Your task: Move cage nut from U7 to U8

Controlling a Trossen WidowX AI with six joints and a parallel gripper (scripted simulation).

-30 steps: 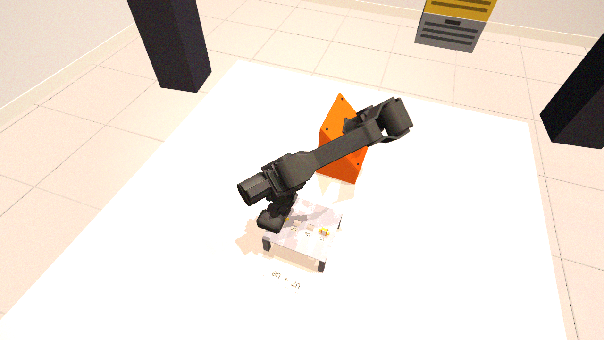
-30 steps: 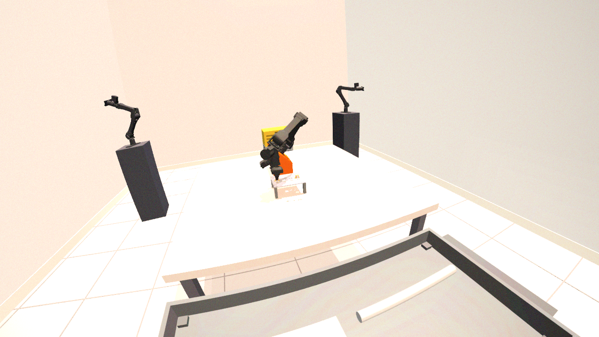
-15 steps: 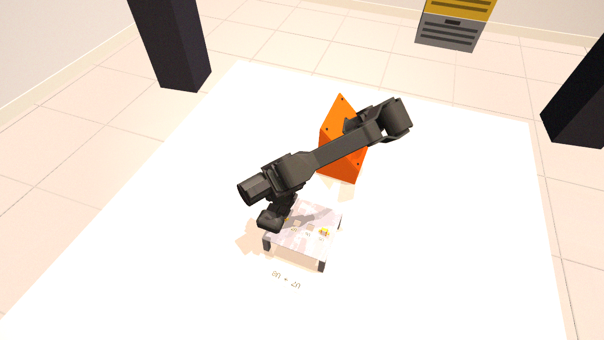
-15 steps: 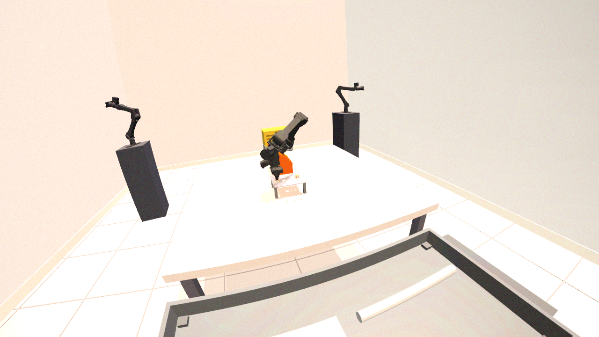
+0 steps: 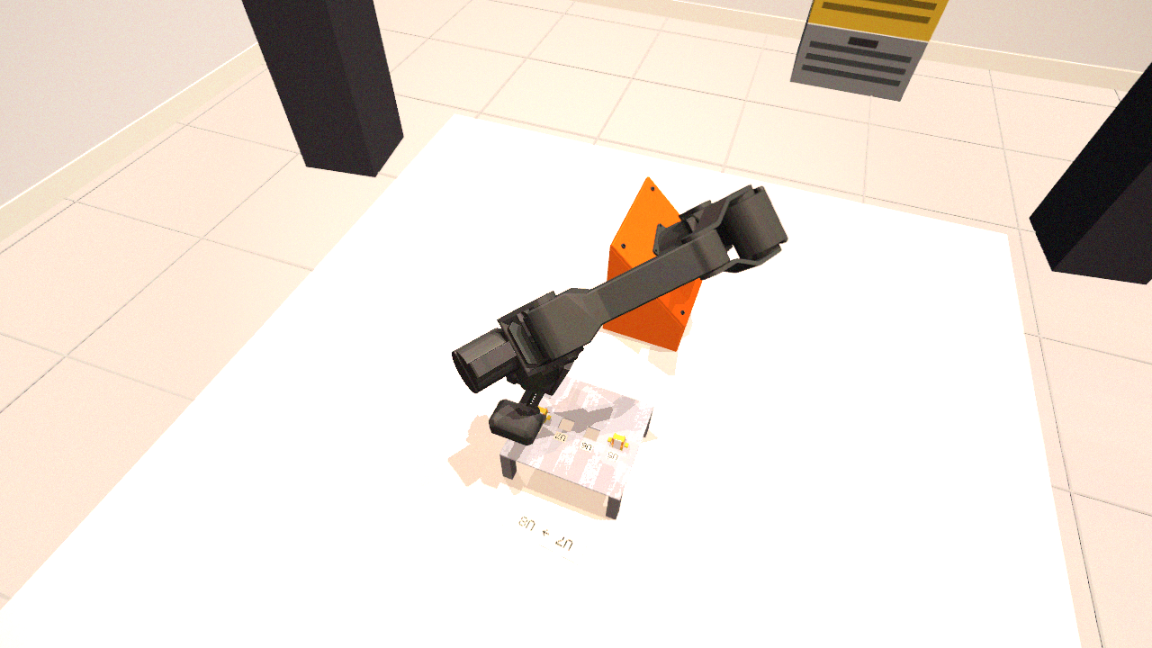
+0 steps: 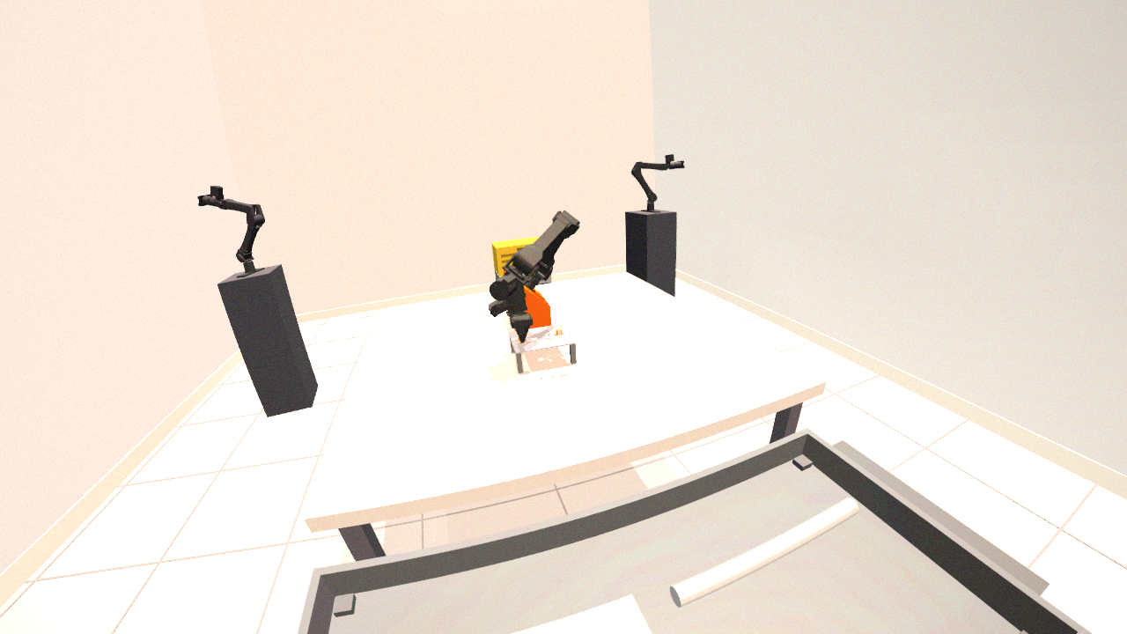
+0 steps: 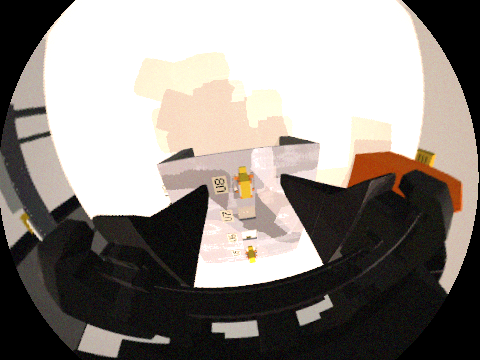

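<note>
A pale tiled floor [image 5: 241,282] [image 6: 188,489] surrounds the white table [image 5: 805,483] [image 6: 669,386] [image 7: 325,50]. The dark arm [image 5: 652,282] [image 6: 543,248] reaches over the rail [image 5: 596,471] [image 6: 551,342] [image 7: 280,160]. Its gripper [image 5: 535,412] [image 6: 522,339] [image 7: 245,182] is well open, holding nothing. The nut [image 5: 544,415] [image 7: 245,189] is at U8, between the spread fingers, with a gap on each side. Whether its wings are open underneath, I cannot tell. Hole U7 [image 5: 566,424] [image 7: 246,212] is vacant, and the other nut [image 5: 618,441] [image 6: 558,332] [image 7: 251,254] sits at U5.
</note>
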